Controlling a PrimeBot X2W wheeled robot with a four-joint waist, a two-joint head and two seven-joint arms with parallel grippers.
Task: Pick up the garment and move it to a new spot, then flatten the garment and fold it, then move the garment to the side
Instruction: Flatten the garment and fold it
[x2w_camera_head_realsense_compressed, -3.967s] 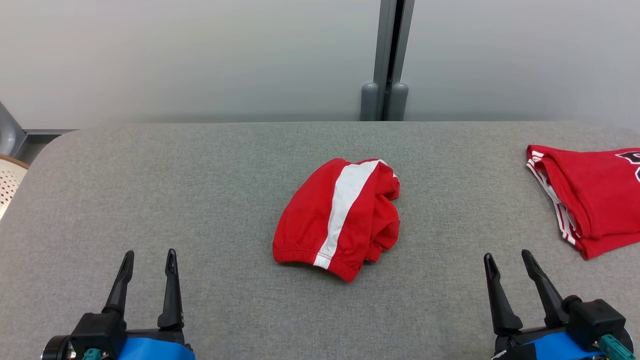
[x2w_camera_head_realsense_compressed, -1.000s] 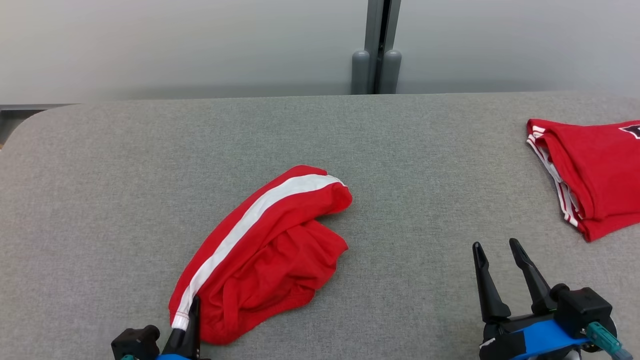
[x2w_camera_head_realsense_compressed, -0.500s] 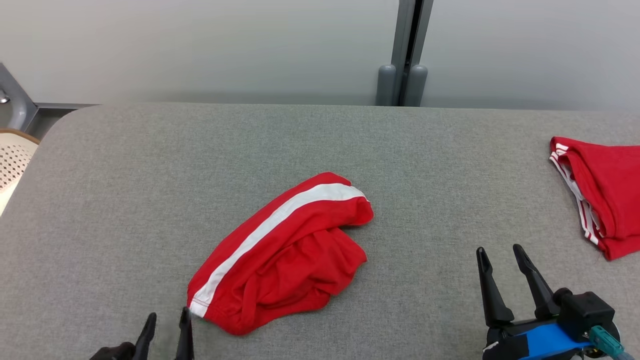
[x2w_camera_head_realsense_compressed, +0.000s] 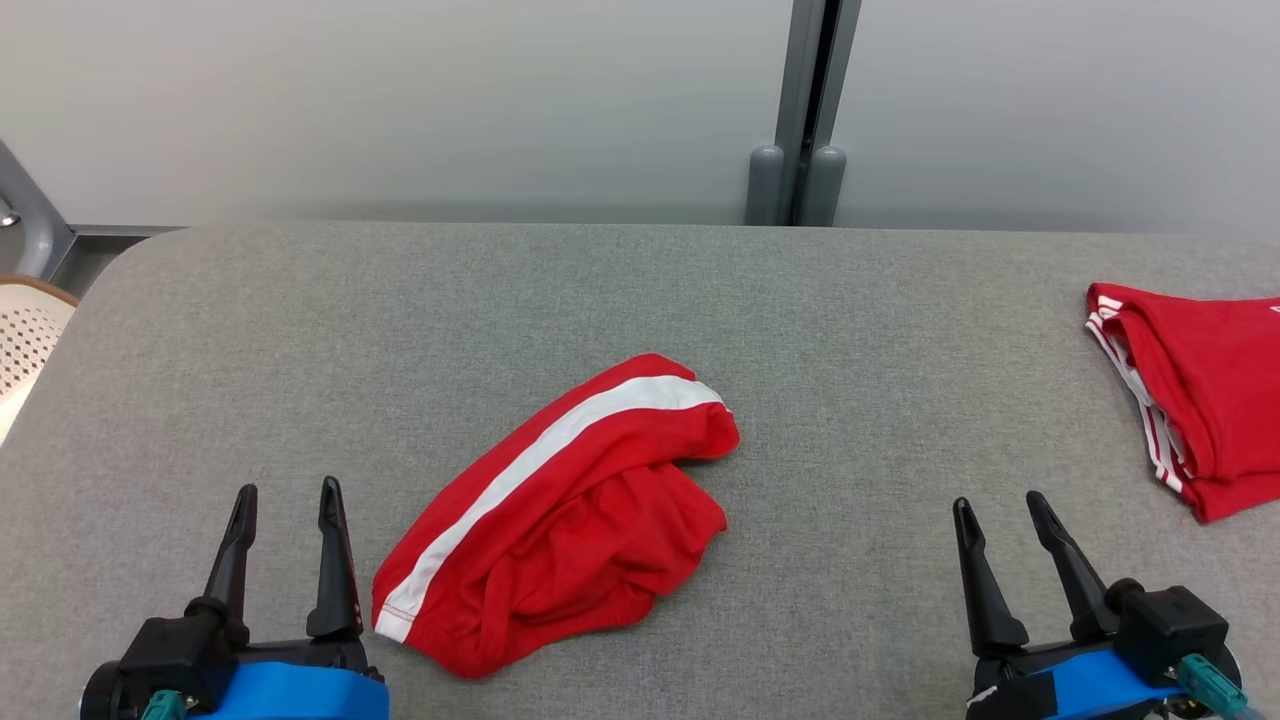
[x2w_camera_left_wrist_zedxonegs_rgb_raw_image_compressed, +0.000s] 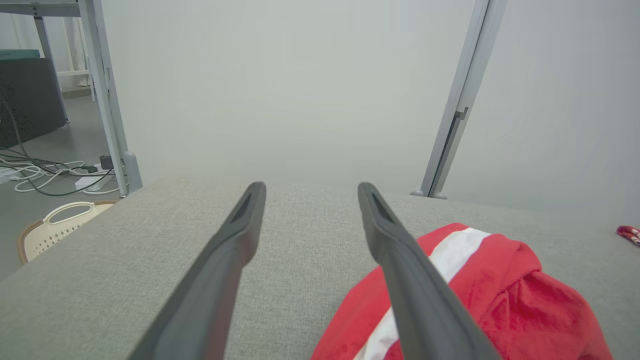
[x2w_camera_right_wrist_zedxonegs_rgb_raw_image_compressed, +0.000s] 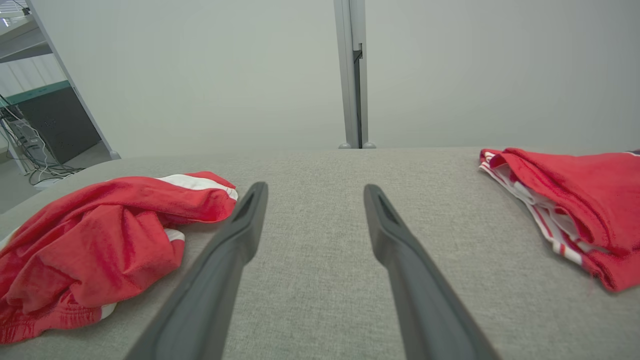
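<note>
On the grey fabric-covered surface (x2w_camera_head_realsense_compressed: 400, 300), towards its near middle: a crumpled red cloth garment with a white side stripe (x2w_camera_head_realsense_compressed: 560, 510), bunched up, not flattened or folded. Just left of its hem, the left pincer (x2w_camera_head_realsense_compressed: 286, 488), dark fingers parted, empty, close beside the cloth without gripping it. At lower right, well apart from that garment, the right pincer (x2w_camera_head_realsense_compressed: 998, 500), likewise spread and empty. Near the right edge, a second red garment with white trim (x2w_camera_head_realsense_compressed: 1200, 400). Beyond the left end, a cream perforated basket (x2w_camera_head_realsense_compressed: 25, 340).
</note>
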